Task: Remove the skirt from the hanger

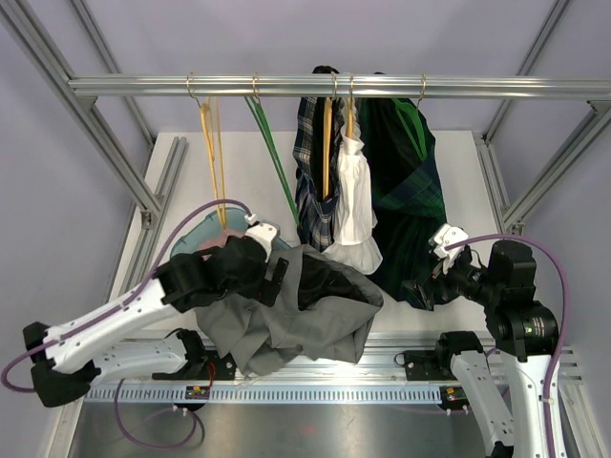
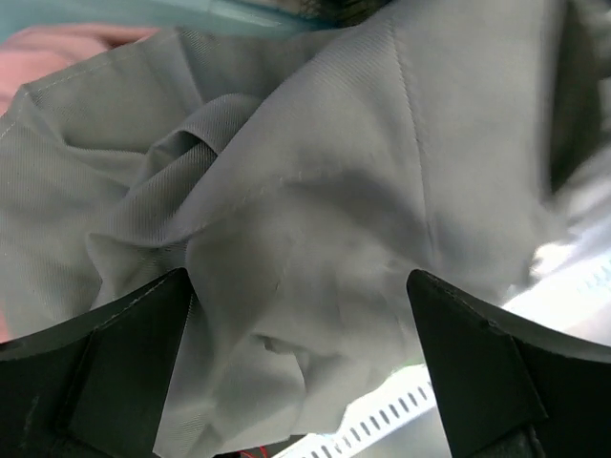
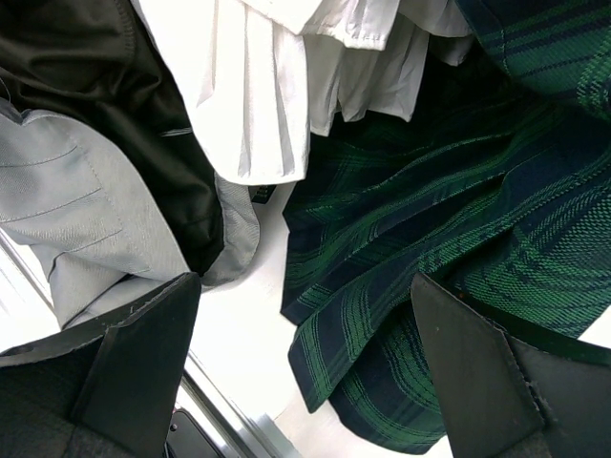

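A grey skirt (image 1: 286,324) with a dark lining lies crumpled on the table's front, off any hanger. It fills the left wrist view (image 2: 315,191). My left gripper (image 1: 275,272) hovers over its left part, jaws wide apart, holding nothing (image 2: 301,363). A dark green plaid skirt (image 1: 410,210) hangs on a green hanger at the right, its hem resting on the table (image 3: 458,210). My right gripper (image 1: 427,286) is open and empty at that hem (image 3: 305,372). A white skirt (image 1: 353,210) and a blue plaid skirt (image 1: 310,181) hang between.
The rail (image 1: 143,86) crosses the back. An empty yellow hanger (image 1: 212,153) and an empty green hanger (image 1: 277,162) hang at its left. A teal basket (image 1: 191,239) with something pink sits behind my left arm. Frame posts stand at both sides.
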Controlling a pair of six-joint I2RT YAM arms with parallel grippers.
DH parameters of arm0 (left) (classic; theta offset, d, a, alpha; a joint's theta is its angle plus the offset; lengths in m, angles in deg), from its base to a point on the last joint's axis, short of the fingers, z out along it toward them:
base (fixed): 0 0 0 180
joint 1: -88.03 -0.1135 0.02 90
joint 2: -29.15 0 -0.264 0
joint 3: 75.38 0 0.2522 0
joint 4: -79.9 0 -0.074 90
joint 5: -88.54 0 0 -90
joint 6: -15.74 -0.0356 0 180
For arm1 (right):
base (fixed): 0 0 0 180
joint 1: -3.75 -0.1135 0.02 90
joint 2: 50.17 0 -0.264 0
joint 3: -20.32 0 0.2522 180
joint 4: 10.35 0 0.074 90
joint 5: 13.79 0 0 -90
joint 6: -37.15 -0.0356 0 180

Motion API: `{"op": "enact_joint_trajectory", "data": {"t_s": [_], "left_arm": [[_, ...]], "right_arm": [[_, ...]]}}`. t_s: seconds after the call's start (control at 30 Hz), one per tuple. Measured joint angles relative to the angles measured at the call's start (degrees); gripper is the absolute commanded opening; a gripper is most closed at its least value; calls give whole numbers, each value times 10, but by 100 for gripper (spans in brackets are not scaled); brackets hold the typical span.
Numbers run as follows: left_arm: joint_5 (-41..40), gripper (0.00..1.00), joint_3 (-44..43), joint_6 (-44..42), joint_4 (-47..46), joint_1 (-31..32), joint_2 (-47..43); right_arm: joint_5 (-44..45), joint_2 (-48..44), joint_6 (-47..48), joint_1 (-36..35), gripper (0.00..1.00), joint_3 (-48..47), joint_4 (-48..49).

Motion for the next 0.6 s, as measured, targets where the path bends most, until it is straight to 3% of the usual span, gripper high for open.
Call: {"op": "enact_joint_trajectory", "data": {"t_s": [0.1,0.13,0.2,0.43,0.6], "left_arm": [[-74,58,-5,35,13,21,58],[-88,26,-5,39,17,23,65],[-113,0,-5,50,20,24,70],[-119,0,-49,49,35,29,57],[-111,0,-172,50,110,30,21]], "right_arm": [[-2,0,2,0,100,0,0],[-3,0,3,0,99,0,0],[-3,0,4,0,99,0,0],[-3,-8,6,0,99,0,-2],[-3,-12,7,0,99,0,-4]]}}
